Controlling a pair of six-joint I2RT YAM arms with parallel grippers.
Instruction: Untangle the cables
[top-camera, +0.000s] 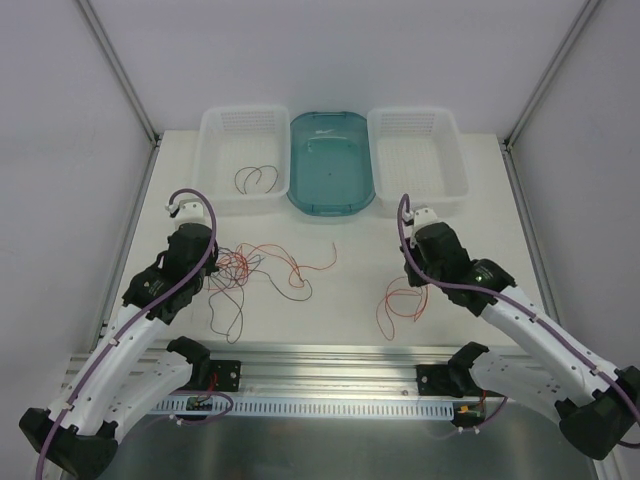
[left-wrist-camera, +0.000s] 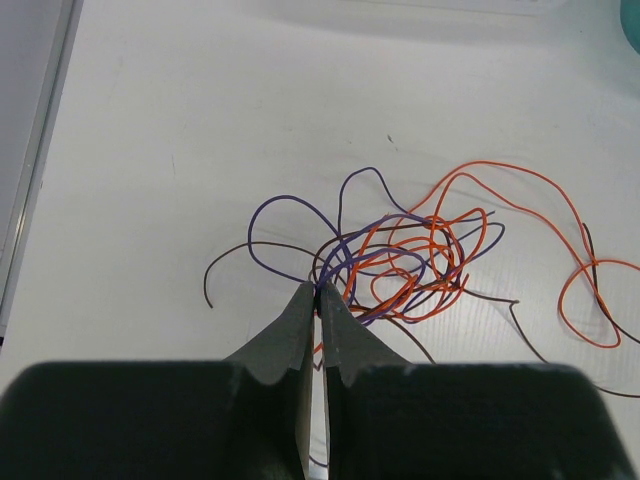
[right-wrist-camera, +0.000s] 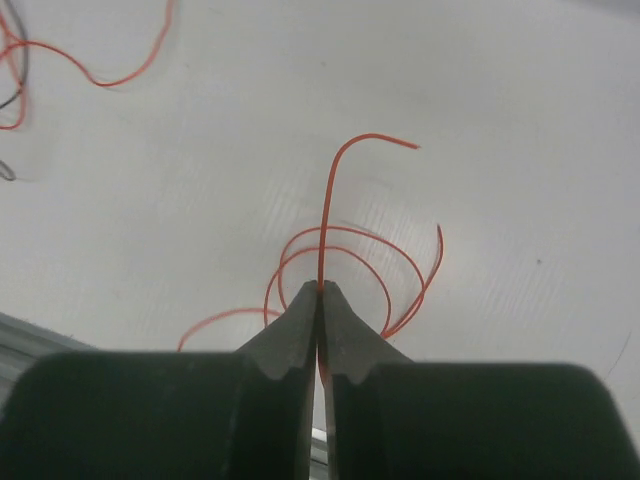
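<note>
Limp hair-thin red-orange wire (right-wrist-camera: 322, 220) pinched in R gripper (right-wrist-camera: 320, 290), multicolour wire tangle (left-wrist-camera: 400, 255) in L gripper (left-wrist-camera: 318, 292); free ends preferred.

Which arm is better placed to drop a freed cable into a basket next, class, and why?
Right. The right jaws are shut on an orange cable lying apart from the tangle, and the right basket sits just beyond it. The left jaws are shut at the edge of that tangle.
</note>
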